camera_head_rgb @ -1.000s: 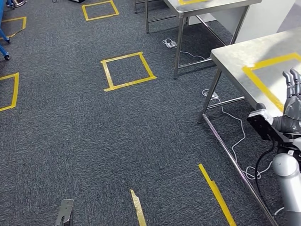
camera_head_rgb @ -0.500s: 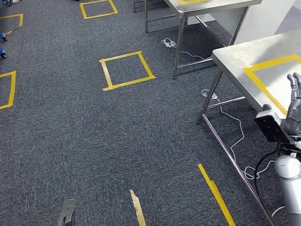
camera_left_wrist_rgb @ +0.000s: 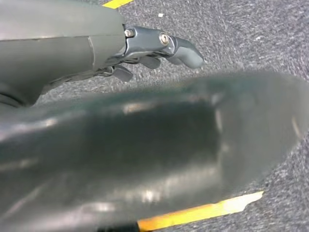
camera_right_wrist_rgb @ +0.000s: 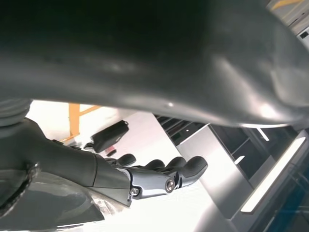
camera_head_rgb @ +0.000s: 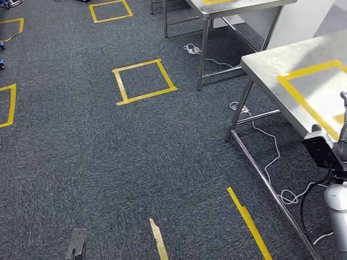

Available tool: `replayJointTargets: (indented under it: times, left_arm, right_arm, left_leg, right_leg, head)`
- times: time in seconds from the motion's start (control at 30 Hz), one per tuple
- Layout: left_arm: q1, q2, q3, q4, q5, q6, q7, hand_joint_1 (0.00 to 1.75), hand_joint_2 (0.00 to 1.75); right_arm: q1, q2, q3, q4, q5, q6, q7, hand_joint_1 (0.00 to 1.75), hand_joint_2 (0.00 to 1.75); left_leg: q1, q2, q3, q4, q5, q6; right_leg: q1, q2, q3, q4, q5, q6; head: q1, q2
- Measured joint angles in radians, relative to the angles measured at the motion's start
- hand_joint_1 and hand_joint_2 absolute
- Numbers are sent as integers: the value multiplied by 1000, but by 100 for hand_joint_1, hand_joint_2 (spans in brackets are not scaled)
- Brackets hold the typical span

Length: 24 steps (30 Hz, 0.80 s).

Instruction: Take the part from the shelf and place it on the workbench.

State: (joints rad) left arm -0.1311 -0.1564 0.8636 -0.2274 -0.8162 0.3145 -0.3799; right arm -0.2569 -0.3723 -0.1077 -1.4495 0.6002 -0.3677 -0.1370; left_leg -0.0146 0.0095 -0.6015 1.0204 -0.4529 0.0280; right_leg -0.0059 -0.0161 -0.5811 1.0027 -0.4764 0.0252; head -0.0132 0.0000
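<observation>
The steel workbench (camera_head_rgb: 275,64) stands at the right of the head view, with a yellow tape rectangle (camera_head_rgb: 303,99) on its top. My right hand (camera_head_rgb: 342,127) is raised over the bench's near edge, mostly cut off by the picture's right side. In the right wrist view its fingers (camera_right_wrist_rgb: 165,176) stretch out with nothing in them. Beyond them a black oblong object (camera_right_wrist_rgb: 109,136) lies on a pale surface beside a yellow line; I cannot tell whether it is the part. My left hand (camera_head_rgb: 76,245) hangs low over the carpet, its fingers (camera_left_wrist_rgb: 180,48) straight and holding nothing.
A second steel table (camera_head_rgb: 229,7) stands farther back. White cables (camera_head_rgb: 267,142) trail on the carpet under the workbench. Yellow tape squares (camera_head_rgb: 143,81) and two short tape strips (camera_head_rgb: 249,221) mark the dark carpet ahead of me.
The whole view has drifted slightly, so the camera moved. My right hand has slid right and lower, now mostly past the picture's edge. The left hand hangs as before.
</observation>
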Motion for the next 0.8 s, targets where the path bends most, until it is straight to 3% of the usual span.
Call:
replayJointTargets:
  times: [0.07,0.17,0.2,0.23,0.27,0.37,0.43,0.5,0.57,0.6,0.7,0.73,0.77,0.8]
  left_arm:
    - [1,0,0,0,-1,0,0,0,0]
    - [4,0,0,0,0,0,-7,0,0]
    - [6,0,0,0,1,0,-12,0,0]
    - [8,-1,0,0,2,-1,-17,0,0]
    - [10,-1,0,0,2,-1,-21,0,0]
    - [11,-1,-1,0,0,1,-24,0,0]
    - [13,-1,-1,0,-2,3,-20,0,0]
    - [18,-2,-1,0,-3,5,-15,0,0]
    - [21,-1,-1,0,-4,9,-12,0,0]
    - [21,-1,-1,0,-6,10,-11,0,0]
    - [24,-2,-1,0,-11,14,-8,0,0]
    - [25,-2,-1,0,-12,14,-7,0,0]
    - [25,-2,-2,0,-13,14,-7,0,0]
    - [25,-2,-2,0,-15,14,-7,0,0]
  right_arm:
    - [2,0,-2,-3,-1,0,0,0,0]
    - [14,0,-7,-14,-7,4,-1,0,0]
    - [22,0,-9,-19,-11,7,-1,0,0]
    - [30,-1,-12,-26,-15,11,0,0,0]
    - [37,-2,-15,-34,-19,15,1,0,0]
    - [50,-9,-26,-57,-28,24,4,0,0]
    - [58,-11,-34,-69,-31,26,4,0,0]
    - [71,-14,-41,-78,-31,27,4,0,0]
    - [81,-18,-47,-86,-32,27,4,0,0]
    - [82,-20,-49,-89,-32,27,4,0,0]
    - [86,-22,-52,-92,-33,28,4,0,0]
    - [87,-22,-53,-92,-33,29,4,0,0]
    - [86,-22,-53,-92,-32,30,4,0,0]
    - [83,-22,-52,-92,-30,31,4,0,0]
  left_leg:
    - [2,-1,-11,32,-26,-12]
    - [7,-4,-88,213,-120,-26]
    - [9,-4,-113,268,-138,-27]
    - [10,-4,-123,291,-138,-28]
    - [11,-5,-115,274,-118,-27]
    - [14,-21,-26,84,-23,-19]
    - [14,-31,6,13,-9,-13]
    - [13,-27,9,5,-12,-5]
    - [14,-20,11,-3,-7,7]
    - [15,-16,12,-7,-5,12]
    - [12,-6,12,-7,-5,18]
    - [12,-3,12,-7,-5,19]
    - [11,0,13,-6,-5,19]
    - [11,2,14,-6,-6,19]
  right_leg:
    - [-3,6,3,-3,4,-11]
    - [-5,13,5,-5,4,-20]
    - [-5,17,5,-4,4,-21]
    - [-4,21,5,-4,4,-21]
    - [-5,26,6,-4,4,-21]
    - [-4,41,7,0,0,-15]
    - [-3,49,2,1,0,-5]
    - [-5,55,-1,0,1,5]
    - [-7,47,-16,24,-19,14]
    - [-7,40,-35,64,-43,17]
    - [-7,27,-128,257,-126,23]
    - [-7,26,-145,291,-130,25]
    - [-7,25,-143,284,-115,25]
    - [-7,23,-120,237,-83,24]
  head:
    - [-1,0]
    - [-3,0]
    - [-2,0]
    - [-2,0]
    - [-2,0]
    - [-2,0]
    - [-2,0]
    - [-2,0]
    - [0,0]
    - [1,0]
    - [4,0]
    - [4,0]
    - [4,0]
    - [3,0]
